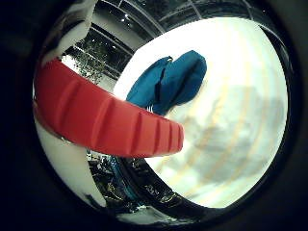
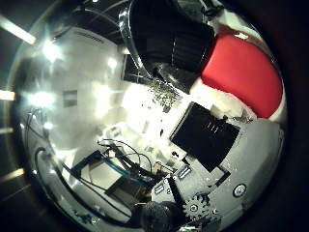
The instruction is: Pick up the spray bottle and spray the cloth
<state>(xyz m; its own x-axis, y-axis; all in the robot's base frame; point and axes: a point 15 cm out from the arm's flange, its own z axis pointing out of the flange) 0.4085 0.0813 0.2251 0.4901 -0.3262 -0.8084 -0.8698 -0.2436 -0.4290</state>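
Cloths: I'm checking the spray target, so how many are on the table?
1. A blue cloth lies crumpled on the white table, beyond the red ribbed part of the hand close to the palm. Others may be hidden.

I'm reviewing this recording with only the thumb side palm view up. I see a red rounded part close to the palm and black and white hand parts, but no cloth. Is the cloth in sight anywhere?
Observer: Yes. In the little finger side view a crumpled blue cloth lies on a pale table top.
Operator: Is anything else lying on that table near it?
Observer: Nothing else shows on the visible part of the table.
Operator: And the red part, what does it look like from that side?
Observer: It is a ribbed red part of the robot's own hand, very close to the palm, partly overlapping the cloth in that view.
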